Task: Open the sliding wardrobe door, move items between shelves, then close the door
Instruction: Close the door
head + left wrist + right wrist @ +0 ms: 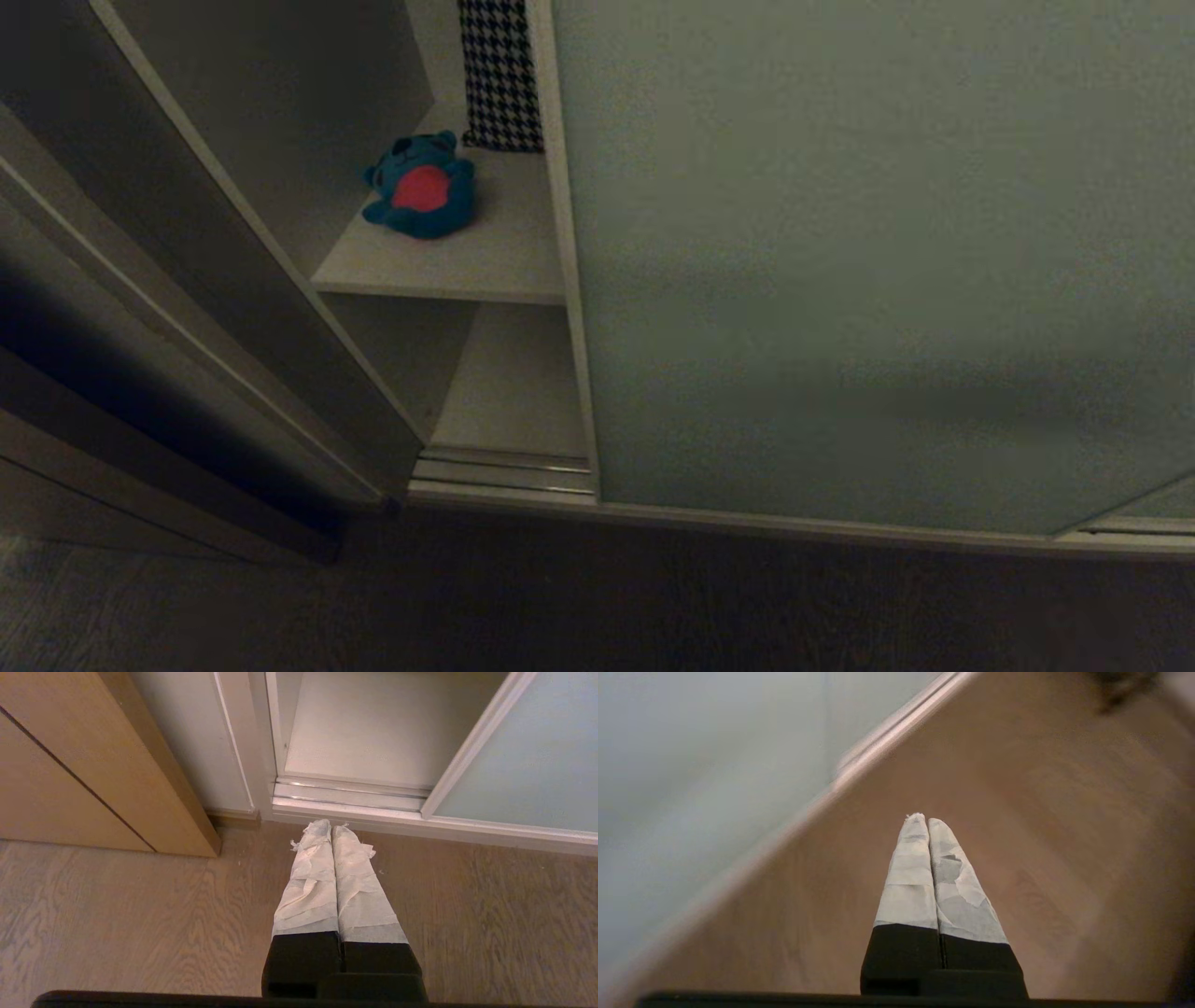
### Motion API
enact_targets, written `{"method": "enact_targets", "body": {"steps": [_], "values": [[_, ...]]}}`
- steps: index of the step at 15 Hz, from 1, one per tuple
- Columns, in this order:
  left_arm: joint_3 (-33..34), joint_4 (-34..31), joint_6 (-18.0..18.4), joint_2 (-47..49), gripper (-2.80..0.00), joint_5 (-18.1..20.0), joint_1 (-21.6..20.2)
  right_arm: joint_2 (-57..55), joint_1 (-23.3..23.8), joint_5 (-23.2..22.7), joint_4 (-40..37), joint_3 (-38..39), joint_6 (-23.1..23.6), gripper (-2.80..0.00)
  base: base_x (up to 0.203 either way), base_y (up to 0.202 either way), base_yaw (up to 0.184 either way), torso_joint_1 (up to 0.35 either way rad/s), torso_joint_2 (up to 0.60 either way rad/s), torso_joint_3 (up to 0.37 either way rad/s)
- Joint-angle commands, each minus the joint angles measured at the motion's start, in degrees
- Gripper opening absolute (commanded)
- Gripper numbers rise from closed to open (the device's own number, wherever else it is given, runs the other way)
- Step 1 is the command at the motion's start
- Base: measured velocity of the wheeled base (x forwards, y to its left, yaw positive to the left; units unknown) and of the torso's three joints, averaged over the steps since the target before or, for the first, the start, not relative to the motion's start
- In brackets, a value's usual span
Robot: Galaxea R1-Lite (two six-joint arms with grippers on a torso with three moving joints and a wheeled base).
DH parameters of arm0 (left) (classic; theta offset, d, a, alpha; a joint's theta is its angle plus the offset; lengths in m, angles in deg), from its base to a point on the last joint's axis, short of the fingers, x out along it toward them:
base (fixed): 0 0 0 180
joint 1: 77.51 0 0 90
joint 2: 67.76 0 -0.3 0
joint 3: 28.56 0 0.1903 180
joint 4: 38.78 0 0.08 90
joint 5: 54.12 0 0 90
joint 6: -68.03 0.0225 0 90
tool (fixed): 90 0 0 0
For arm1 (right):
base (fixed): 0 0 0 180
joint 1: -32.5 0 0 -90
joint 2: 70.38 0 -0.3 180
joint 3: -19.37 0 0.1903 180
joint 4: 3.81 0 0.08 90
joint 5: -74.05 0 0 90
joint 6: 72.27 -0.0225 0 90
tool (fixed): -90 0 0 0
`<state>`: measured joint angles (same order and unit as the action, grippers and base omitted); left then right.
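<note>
— That tall matte grey-green sliding wardrobe door (868,271) with the thin beige frame: how would it handle, do you reckon?

— Stiff and broad, probably heavy on its floor track (350,794), and the face looks smooth, so pads would likely slip on it. I'd push on the beige frame edge (568,280) bordering the open gap, where there's a lip to bear against.

— And where's the door from the right gripper (924,822)?

— Off to one side of its tips, past the bottom rail; the paper-wrapped fingers (908,877) are pressed together, holding nothing, above the wood floor (1017,835).

— The toy?

— The small blue plush toy with the red belly (420,191) sits on the upper white shelf board (485,261), inside the gap, just beside the black-and-white houndstooth pillow (499,75). Soft and light (it'll squash under a pinch), so take it round the middle. The green frog isn't visible from here.

— The lower shelf?

— The lower white board (513,392) is just beyond the left gripper (331,827), whose wrapped fingers are also together, empty, pointing at the track. The light brown wooden side panel (93,760) stands off to one side of it.
</note>
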<state>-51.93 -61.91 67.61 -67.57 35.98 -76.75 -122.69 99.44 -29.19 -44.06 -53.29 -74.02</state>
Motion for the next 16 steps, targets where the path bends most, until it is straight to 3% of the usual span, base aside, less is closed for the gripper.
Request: {"method": "enact_targets", "body": {"steps": [1, 4, 7, 9, 11, 16], "values": [[0.0, 0.0, 0.0, 0.1, -2.8, 0.0, 0.0, -9.4, 7.6, 0.0, 0.1, -10.1, -6.3, -2.8, 0.0, 0.0, 0.0, 0.0, 0.0, 0.0], [0.0, 0.0, 0.0, 0.1, -2.8, 0.0, 0.0, -19.5, 12.7, -0.1, -0.2, -23.6, -13.0, -2.8, 0.0, 0.0, 0.0, 0.0, 0.0, 0.0], [0.0, 0.0, 0.0, 0.1, -2.8, 0.0, -0.1, -29.5, 14.2, -1.0, -0.1, -36.1, -15.1, -2.8, 0.0, 0.0, 0.0, 0.0, 0.0, 0.0], [0.0, 0.0, 0.0, 0.1, -2.8, 0.0, 0.0, -34.9, 14.6, -4.1, 0.0, -44.0, -16.5, -2.8, 0.0, 0.0, 0.0, 0.0, 0.0, 0.0], [0.0, 0.0, 0.0, 0.1, -2.8, 0.0, 0.0, -39.9, 14.9, -11.4, 0.3, -48.4, -16.9, -2.8, 0.0, 0.0, 0.0, 0.0, 0.0, 0.0], [0.0, 0.0, 0.0, 0.1, -2.8, 0.0, 0.0, -45.4, 14.8, -32.7, 0.8, -48.9, -16.5, -2.8, 0.0, 0.0, 0.0, 0.0, 0.0, 0.0]]}}
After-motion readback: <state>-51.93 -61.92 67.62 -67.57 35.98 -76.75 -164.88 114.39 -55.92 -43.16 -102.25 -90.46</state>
